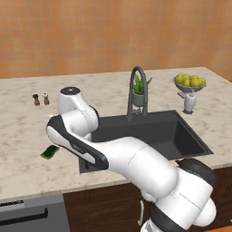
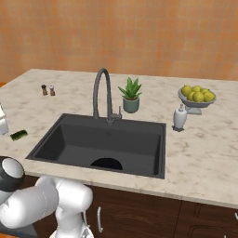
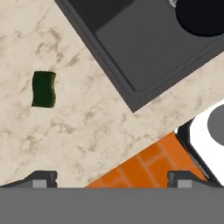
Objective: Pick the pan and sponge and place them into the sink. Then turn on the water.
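Observation:
The dark green sponge lies flat on the counter left of the sink. In the hand view the sponge sits at the upper left, well off to the side of my open gripper, which hangs over the counter's front edge with nothing between its fingertips. The black pan rests inside the sink against its front wall, and the hand view catches the pan in the sink at the top right. The faucet arches over the basin; no water is in view.
Two small shakers stand at the back left of the counter. A potted plant, a soap dispenser and a bowl of lemons stand behind and right of the sink. Orange floor lies below the counter edge.

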Tool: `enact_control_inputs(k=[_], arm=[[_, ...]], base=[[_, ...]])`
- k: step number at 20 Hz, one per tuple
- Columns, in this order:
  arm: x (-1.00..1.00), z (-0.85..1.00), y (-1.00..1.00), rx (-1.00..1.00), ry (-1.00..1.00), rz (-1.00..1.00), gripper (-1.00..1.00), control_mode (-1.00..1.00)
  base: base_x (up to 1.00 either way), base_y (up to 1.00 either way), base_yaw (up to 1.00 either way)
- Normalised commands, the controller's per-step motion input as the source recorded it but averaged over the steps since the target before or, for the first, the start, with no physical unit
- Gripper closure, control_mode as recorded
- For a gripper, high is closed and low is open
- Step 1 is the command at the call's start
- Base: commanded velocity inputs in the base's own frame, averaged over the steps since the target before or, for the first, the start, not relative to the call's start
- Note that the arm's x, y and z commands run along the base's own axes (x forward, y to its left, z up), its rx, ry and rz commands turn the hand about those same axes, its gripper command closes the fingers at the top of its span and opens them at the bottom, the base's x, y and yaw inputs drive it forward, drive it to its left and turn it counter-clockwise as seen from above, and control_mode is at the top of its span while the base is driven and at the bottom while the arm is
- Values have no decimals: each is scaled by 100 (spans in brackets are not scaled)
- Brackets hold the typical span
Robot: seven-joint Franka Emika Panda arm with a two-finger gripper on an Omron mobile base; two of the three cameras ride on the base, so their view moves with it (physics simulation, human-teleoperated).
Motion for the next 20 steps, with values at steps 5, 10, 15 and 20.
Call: enact_control_inputs(k=[5, 10, 15, 20], arm=[[55, -35, 29, -2, 15, -1, -100, -100], [57, -45, 27, -1, 16, 0, -100, -100], [57, -34, 33, -5, 11, 0, -100, -100], [39, -18, 41, -7, 1, 0, -100, -100]], base=[[0, 0, 0], [0, 0, 0], [0, 0, 0], [0, 0, 0]])
